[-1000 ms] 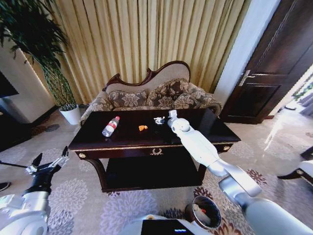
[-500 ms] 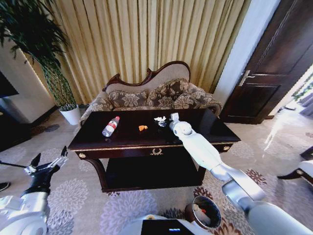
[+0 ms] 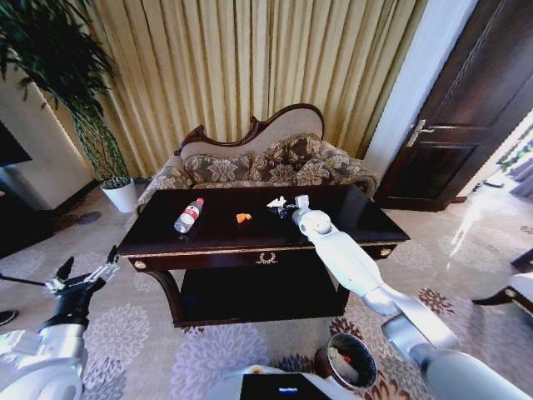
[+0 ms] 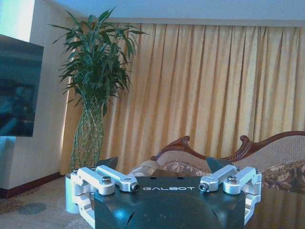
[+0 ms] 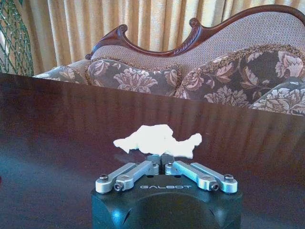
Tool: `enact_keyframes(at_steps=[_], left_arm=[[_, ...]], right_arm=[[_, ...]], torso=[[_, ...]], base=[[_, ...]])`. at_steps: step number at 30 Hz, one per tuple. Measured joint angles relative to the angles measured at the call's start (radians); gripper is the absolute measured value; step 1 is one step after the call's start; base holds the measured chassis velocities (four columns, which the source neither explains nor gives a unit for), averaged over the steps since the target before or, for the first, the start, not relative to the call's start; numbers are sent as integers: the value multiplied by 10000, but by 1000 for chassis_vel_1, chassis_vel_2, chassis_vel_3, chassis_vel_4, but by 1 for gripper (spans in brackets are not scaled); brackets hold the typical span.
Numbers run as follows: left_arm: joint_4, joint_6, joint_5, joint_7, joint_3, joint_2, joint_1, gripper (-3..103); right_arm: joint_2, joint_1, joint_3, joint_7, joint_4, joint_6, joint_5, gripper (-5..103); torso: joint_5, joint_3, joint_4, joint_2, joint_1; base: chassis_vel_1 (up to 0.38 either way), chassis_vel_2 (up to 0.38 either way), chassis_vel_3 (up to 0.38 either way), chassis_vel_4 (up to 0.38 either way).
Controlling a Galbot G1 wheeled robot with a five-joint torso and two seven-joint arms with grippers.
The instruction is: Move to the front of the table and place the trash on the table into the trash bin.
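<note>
I've got the R arm stretched out over the dark wood surface (image 3: 358, 218), right gripper (image 3: 283, 207) clenched on a white scrap (image 3: 276, 201). In the wrist cam the fingertips (image 5: 161, 158) are pinched together under that scrap (image 5: 157, 140), which looks held just above the tabletop (image 5: 57, 124), though I can't tell for sure whether it's fully clear. Orange scrap (image 3: 242, 217) lies on the surface just to the L of the gripper, not touching it. Plastic bottle (image 3: 188, 215) w/ red cap lies on its side farther L, well apart from the scraps. Bin (image 3: 350, 360) sits on the carpet near the robot's base, R of center, under the R arm, w/ some bits inside. Left gripper (image 3: 83, 275) is parked low at the L side, off the surface, fingers spread wide; its wrist cam shows both fingers (image 4: 102, 176) splayed apart, nothing between them. Sofa (image 3: 258, 162) sits behind the surface.
</note>
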Motion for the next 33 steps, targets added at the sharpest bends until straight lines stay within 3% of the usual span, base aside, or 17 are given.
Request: enact_keyframes(at_steps=[17,21,27,33], left_arm=[[-5,12,-22,-5,28,136,-12,100],[-14,15,-93,-20,0,208,-23,100],[111,18,-264,-64,-63,420,-90,100],[189,22,-304,-62,59,535,-158,100]], right_arm=[[-208,-557,951,-1,1137,-4,357,0],[-445,-768,1754,0,1650,24,403,0],[-1011,-1733,3417,1,2211,691,-152,0],[-1586,-2908,4240,1,2848,1183,-124,0]], torso=[[-1,0,2,0,0],[-1,0,0,0,0],[3,0,-2,0,0],[4,0,-5,0,0]], base=[[0,0,0,0],[0,0,0,0],[0,0,0,0],[0,0,0,0]])
